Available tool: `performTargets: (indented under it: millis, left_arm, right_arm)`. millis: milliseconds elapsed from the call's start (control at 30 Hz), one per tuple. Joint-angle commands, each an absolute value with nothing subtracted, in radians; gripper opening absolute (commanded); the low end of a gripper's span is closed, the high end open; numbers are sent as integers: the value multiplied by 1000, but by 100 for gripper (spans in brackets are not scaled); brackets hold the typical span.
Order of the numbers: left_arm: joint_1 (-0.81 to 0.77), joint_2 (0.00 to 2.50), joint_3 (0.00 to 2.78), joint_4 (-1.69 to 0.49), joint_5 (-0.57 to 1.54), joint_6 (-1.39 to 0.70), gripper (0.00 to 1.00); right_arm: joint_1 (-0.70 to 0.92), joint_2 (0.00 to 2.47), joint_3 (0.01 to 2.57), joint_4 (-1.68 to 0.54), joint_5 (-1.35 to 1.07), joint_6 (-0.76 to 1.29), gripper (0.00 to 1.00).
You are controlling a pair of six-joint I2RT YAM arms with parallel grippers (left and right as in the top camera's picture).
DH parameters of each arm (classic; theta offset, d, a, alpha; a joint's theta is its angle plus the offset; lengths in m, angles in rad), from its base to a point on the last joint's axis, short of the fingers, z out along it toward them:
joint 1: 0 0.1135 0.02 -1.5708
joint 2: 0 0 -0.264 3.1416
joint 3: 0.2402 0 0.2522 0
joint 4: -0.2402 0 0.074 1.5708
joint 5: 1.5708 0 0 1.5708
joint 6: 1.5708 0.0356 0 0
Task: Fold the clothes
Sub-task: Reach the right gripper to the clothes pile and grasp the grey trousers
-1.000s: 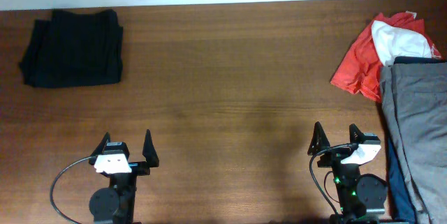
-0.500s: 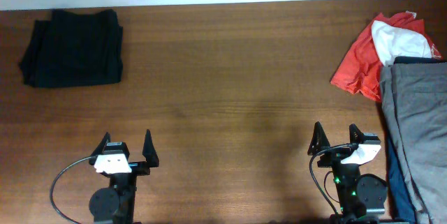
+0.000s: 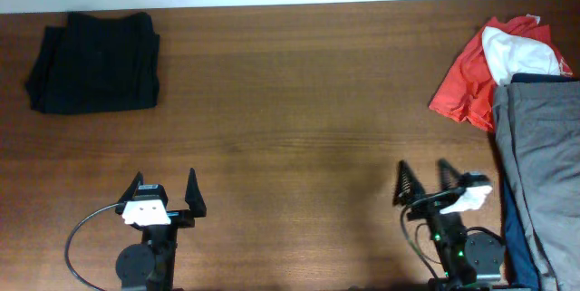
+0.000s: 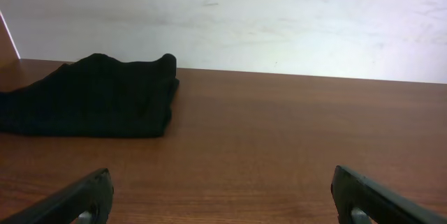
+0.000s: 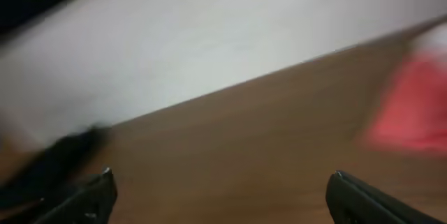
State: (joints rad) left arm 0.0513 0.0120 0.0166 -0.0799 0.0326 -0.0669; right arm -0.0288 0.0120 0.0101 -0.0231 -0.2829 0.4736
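A folded black piece (image 3: 93,62) lies at the table's far left; it also shows in the left wrist view (image 4: 91,97). At the right edge lies a pile: grey-khaki shorts (image 3: 544,164) over a navy piece (image 3: 518,237), with a red-and-white piece (image 3: 494,64) behind; the red shows blurred in the right wrist view (image 5: 412,109). My left gripper (image 3: 164,187) is open and empty near the front edge; its fingers (image 4: 77,199) frame bare wood. My right gripper (image 3: 423,179) is open and empty, left of the shorts, turned toward the left.
The wooden table (image 3: 299,101) runs between the black piece and the pile. A white wall (image 4: 230,15) stands behind the far edge. A cable (image 3: 77,237) loops beside the left gripper.
My right gripper has swung a little to the left and its wrist view is motion-blurred. The left arm and the clothes have not moved.
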Motion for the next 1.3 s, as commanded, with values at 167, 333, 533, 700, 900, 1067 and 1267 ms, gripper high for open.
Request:
performTargets:
  millis: [167,333,533,700,900,1067,1267]
  left_arm:
    - [48,12,9,-80,29,-55,99]
    - [48,12,9,-80,29,-55,99]
    - [48,12,9,-80,29,-55,99]
    - [48,12,9,-80,29,-55,99]
    - [48,12,9,-80,29,-55,99]
    - [48,12,9,-80,29,-55,99]
    - [48,12,9,-80,29,-55,99]
  right_arm:
    - [-33,15,90,248,-579,723,99]
    - [-33,350,492,-70,-231,403,99]
    - [-37,1069,1148,-450,410,214,99]
    - [-171,1602,1533,-709,487,37,99]
    - [-351,1944,1549,-646,453,-75,91]
    - [-377,2114,1549,-562,340,-146,91]
    - [-400,2154,1549,-508,348,-146,78]
